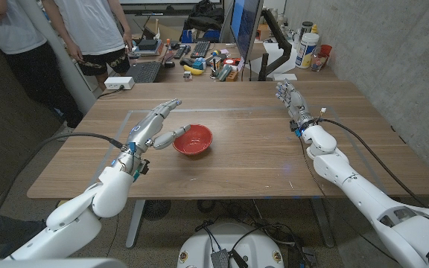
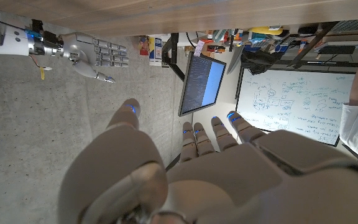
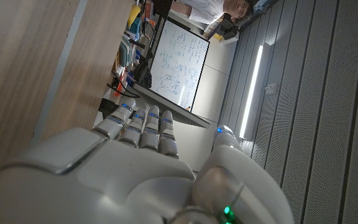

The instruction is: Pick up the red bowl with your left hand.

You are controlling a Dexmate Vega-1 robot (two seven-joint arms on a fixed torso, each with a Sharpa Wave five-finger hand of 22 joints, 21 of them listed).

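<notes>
Nearest the head camera, at the lower left of the frame, the left arm reaches up the table (image 1: 259, 164) to the left hand (image 1: 152, 128), which sits just left of centre with its fingers spread wide and nothing in them. The thumb points toward the far rim of the red bowl (image 1: 193, 139), while the long fingers stretch past the bowl's far-left side. That pose looks like an approach for a rim grasp, thumb on one side of the wall and fingers on the other. The bowl stands upright on the wood, a little left of the frame's centre.

The right hand (image 1: 290, 99) waits at the upper right of the frame, well apart from the bowl, fingers extended and holding nothing, probably parked out of the way since the task is the left hand's.

The thumb tip does not touch the rim yet; it is well above it. The left wrist view shows the left hand and the room beyond, with the bowl out of view
</notes>
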